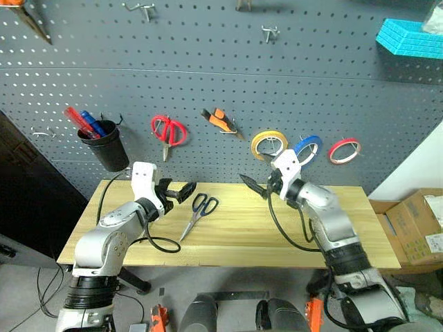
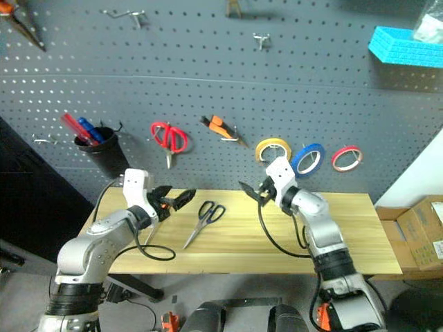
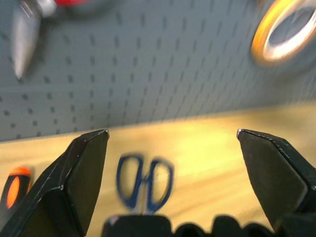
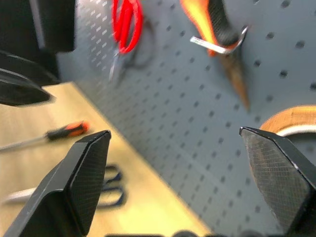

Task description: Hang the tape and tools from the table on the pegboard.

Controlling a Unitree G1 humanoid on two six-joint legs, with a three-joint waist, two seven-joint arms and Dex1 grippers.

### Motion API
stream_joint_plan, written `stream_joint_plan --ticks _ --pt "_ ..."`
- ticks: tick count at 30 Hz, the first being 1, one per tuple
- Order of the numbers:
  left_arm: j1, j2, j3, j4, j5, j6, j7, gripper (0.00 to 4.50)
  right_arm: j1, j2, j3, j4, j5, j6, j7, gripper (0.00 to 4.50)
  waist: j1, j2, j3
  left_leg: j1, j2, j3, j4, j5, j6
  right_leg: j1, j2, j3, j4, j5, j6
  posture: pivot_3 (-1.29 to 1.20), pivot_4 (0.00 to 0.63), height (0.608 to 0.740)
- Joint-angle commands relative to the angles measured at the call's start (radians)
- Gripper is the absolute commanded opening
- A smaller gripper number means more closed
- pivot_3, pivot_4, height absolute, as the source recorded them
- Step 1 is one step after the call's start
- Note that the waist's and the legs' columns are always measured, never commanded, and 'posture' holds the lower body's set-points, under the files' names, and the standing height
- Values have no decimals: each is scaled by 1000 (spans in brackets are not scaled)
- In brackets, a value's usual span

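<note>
On the wooden table [image 1: 277, 232] lie dark-handled scissors [image 1: 201, 209], blades pointing toward the front left. My left gripper [image 1: 178, 192] hovers open just left of them, and the handles show between its fingers [image 3: 89, 168]. An orange-and-black screwdriver [image 4: 66, 132] lies on the table beside the scissors. My right gripper [image 1: 255, 183] is open and empty above the table's back edge, in front of the pegboard [image 1: 208, 76]. The blue tape [image 1: 309, 146] hangs there on a hook, partly behind my right wrist. The orange-handled pliers [image 1: 220, 121] hang on another hook.
A black cup [image 1: 104, 146] with pens, red scissors [image 1: 168, 131], a yellow roll [image 1: 268, 143] and a red roll [image 1: 344, 150] hang on the board. Empty hooks [image 1: 270, 32] sit higher up. A black cable [image 1: 163, 243] loops on the table. Cardboard boxes [image 1: 415, 228] stand at the right.
</note>
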Motion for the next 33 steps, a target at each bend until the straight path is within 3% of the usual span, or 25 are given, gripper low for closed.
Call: stream_joint_plan --ticks 1,9,11,19,33 --pt "-76 27 -53 153 119 -63 -42 4500 29 -47 32 -161 76 84 88 4489 -16 3 6 0 0 0 0 0 0 0 0 0 0 0 0 176 137 740" --pt "-293 -20 -167 632 317 -177 -123 4500 52 -116 185 -296 56 116 183 4489 -60 2 44 -6 0 1 0 0 0 -5 0 0 0 0 0 93 222 740" --pt "-314 -27 -164 676 331 -155 -135 4500 48 -129 212 -317 45 120 188 4489 -75 1 58 -10 0 0 1 0 0 -7 0 0 0 0 1 71 248 740" --pt "-176 1 -122 459 315 40 -152 4500 30 -119 213 -313 46 126 162 4489 -109 -5 93 -20 1 0 1 -1 1 -20 -1 0 3 1 10 65 274 740" --pt "-66 48 -113 316 321 234 -190 4500 24 -116 216 -309 39 126 139 4489 -108 -2 118 -18 0 0 1 -1 1 -23 -2 0 14 -6 3 67 293 740"
